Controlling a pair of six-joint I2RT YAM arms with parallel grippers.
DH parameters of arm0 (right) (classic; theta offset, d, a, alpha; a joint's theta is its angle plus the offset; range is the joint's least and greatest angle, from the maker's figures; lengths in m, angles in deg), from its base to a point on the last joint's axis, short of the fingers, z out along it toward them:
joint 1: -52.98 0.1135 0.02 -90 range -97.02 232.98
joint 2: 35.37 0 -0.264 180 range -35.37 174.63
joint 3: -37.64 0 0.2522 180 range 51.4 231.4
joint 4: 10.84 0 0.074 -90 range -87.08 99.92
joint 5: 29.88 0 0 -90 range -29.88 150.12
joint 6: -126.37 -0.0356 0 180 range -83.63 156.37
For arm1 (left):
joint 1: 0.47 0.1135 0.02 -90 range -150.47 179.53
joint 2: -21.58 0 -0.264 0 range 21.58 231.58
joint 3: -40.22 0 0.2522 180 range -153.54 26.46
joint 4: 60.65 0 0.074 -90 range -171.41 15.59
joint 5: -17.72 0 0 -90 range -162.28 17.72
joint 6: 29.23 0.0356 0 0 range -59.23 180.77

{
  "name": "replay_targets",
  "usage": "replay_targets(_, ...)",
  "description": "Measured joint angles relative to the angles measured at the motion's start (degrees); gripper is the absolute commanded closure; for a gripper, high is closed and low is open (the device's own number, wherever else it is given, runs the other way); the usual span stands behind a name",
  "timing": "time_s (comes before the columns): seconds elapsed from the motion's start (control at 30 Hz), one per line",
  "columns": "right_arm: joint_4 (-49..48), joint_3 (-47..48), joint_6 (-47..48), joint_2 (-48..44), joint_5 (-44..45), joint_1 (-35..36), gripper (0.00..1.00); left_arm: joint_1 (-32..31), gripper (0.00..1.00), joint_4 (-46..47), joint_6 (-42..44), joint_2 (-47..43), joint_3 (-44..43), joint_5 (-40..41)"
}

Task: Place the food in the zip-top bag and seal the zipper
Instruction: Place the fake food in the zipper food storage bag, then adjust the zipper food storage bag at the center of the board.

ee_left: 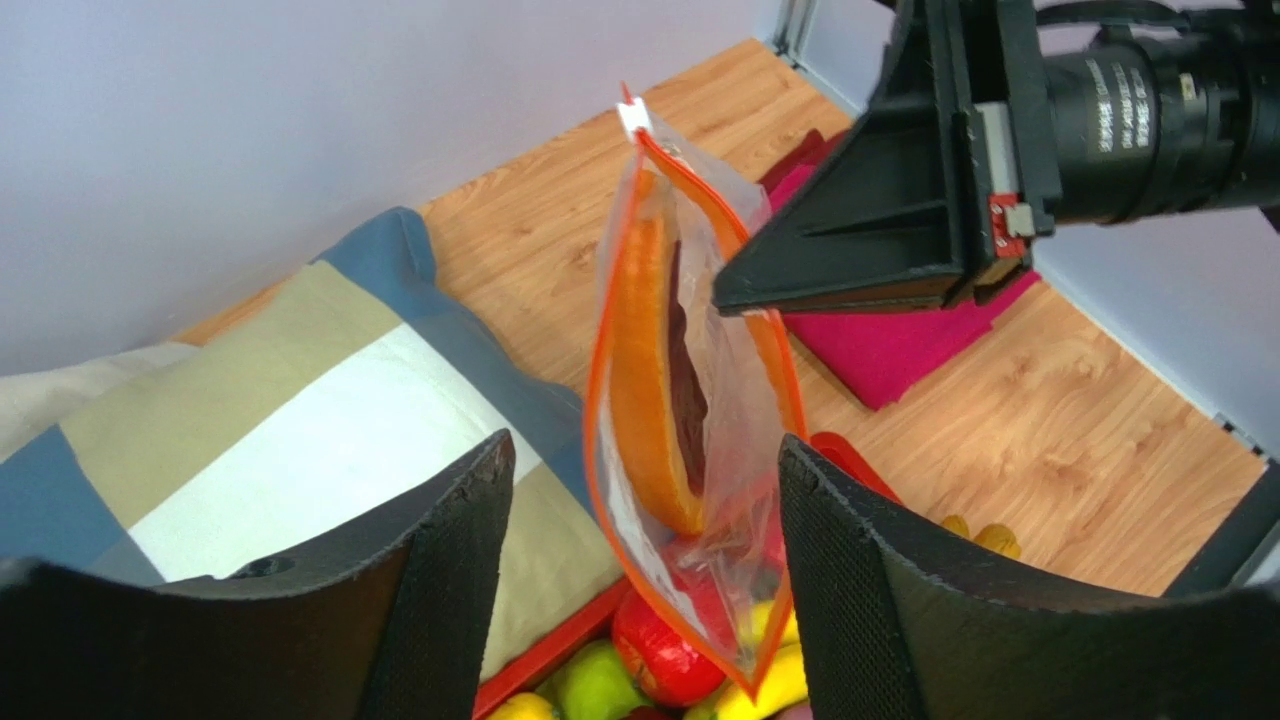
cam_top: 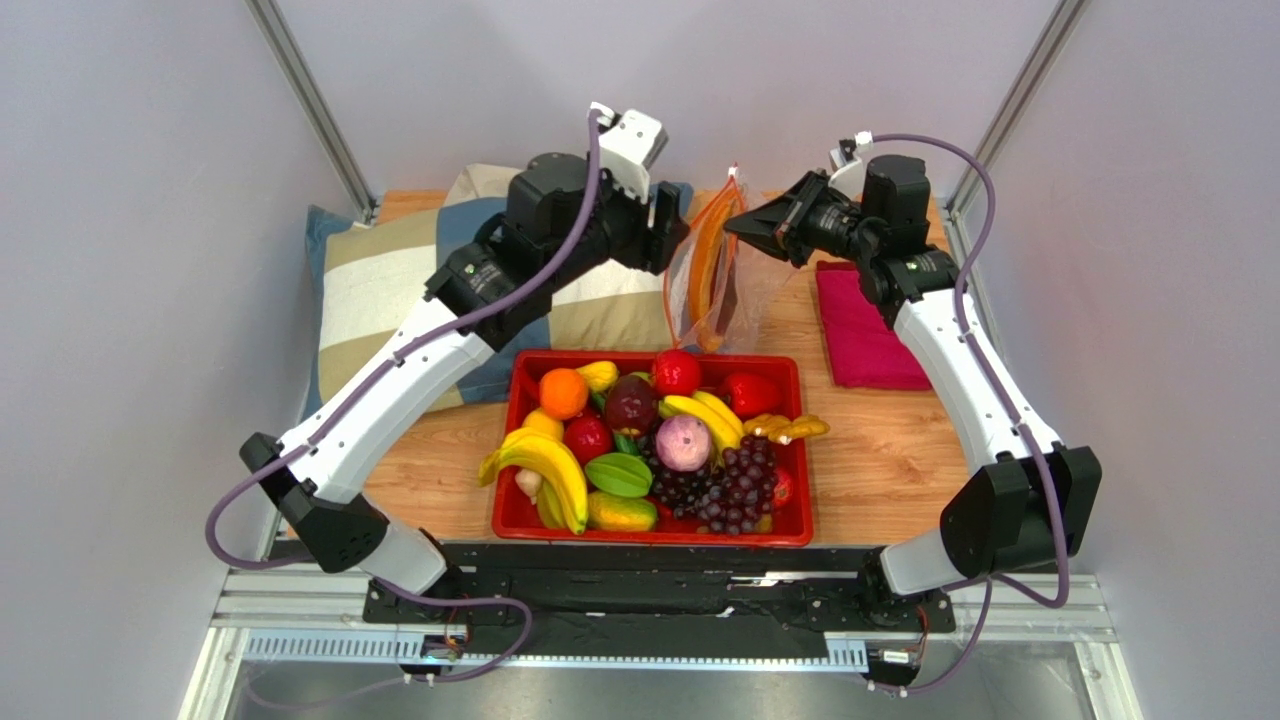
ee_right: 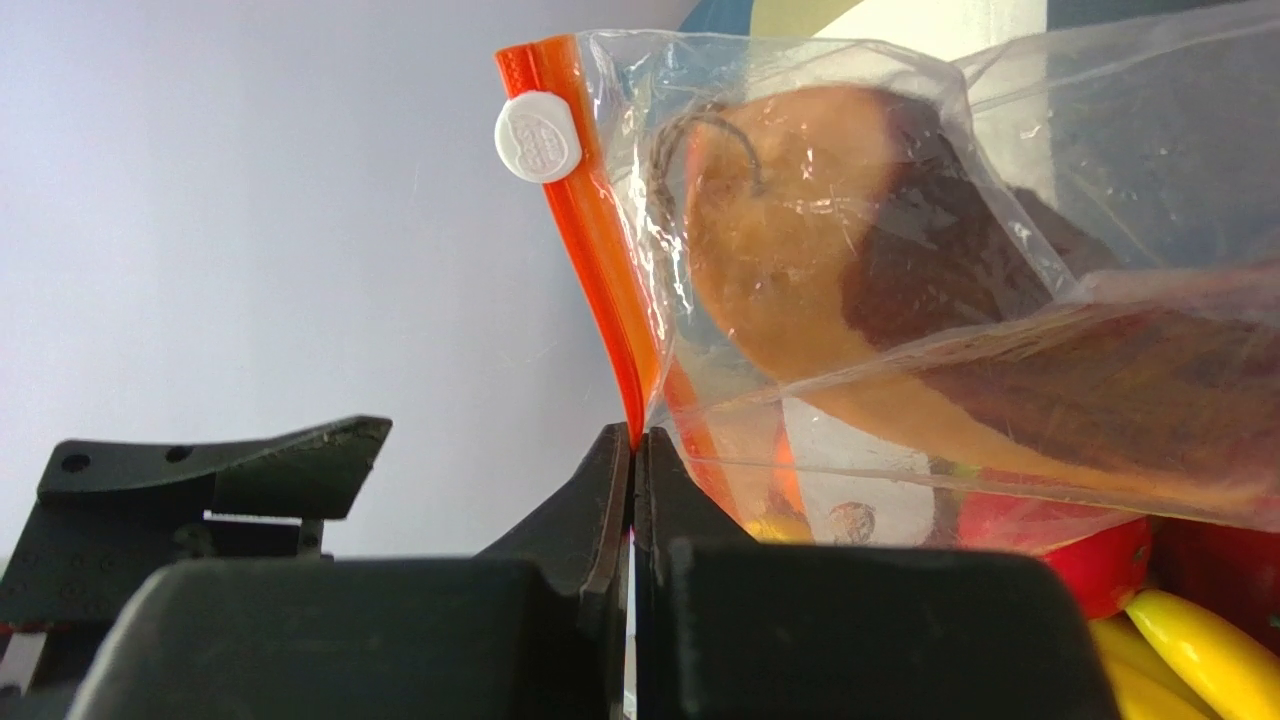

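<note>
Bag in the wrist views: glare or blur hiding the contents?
Right wrist: glints and crinkles on the zip-top bag, orange-rimmed slice readable; right claw dark, low detail. Left wrist: bag sharp, left claw dark near the lens. Top external: even light, no glare.

the left arm [cam_top: 406, 357] and the right arm [cam_top: 969, 368] had white shells and round black joints. a purple cable [cam_top: 212, 525] ran along each one. the left gripper [ee_left: 643, 450] was black, and its thick fingers [ee_left: 872, 600] had rough, dotted pads inside.
</note>
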Motion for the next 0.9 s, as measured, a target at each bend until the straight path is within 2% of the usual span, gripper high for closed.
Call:
replay_targets(0.13,-0.09,0.0,-0.59,0.2,-0.63,0.0,1.0,3.93,0.36,-1.03,0.04,0.94,-1.2,-4.33)
replay_targets(0.2,-0.17,0.0,-0.85,0.26,-0.76,0.0,1.0,5.4,0.33,-2.36,0.35,3.48,-2.78,-7.19)
replay_targets(0.33,-0.5,0.0,-1.05,0.48,-0.94,-0.15,1.0,5.92,0.32,-5.49,0.76,8.61,-5.11,-13.38)
replay_targets(0.43,-0.63,0.07,-1.2,0.55,-1.25,-0.33,1.0,5.79,0.44,-7.78,0.7,11.02,-5.62,-16.04)
replay_targets(0.53,-0.79,0.15,-1.22,0.57,-1.57,-0.74,1.0,5.6,0.67,-9.79,0.2,13.03,-6.67,-15.82)
replay_targets(0.57,-0.76,0.24,-1.18,0.57,-1.73,-0.94,1.0,5.6,0.83,-10.43,0.22,13.6,-7.17,-15.67)
replay_targets(0.67,0.04,1.33,-0.61,0.85,-1.81,-1.95,1.0,5.62,1.0,-11.28,0.17,14.67,-8.46,-15.41)
replay_targets(0.73,1.51,2.54,0.42,0.98,-1.81,-2.75,1.0,5.66,0.95,-11.47,0.2,15.1,-9.73,-15.37)
replay_targets(0.77,2.32,3.15,1.05,1.01,-1.88,-3.15,1.0,5.7,0.79,-11.45,0.28,15.28,-10.56,-15.37)
replay_targets(0.83,3.48,3.87,2.32,1.01,-2.05,-3.74,1.0,5.75,0.6,-11.19,0.26,15.26,-11.63,-15.43)
replay_targets(0.87,4.13,4.09,3.06,1.01,-2.21,-3.98,1.0,5.75,0.43,-10.75,0.5,15.12,-11.82,-15.45)
replay_targets(0.9,4.66,4.15,3.48,1.01,-2.25,-4.15,1.0,5.75,0.37,-9.97,0.46,14.97,-11.82,-15.39)
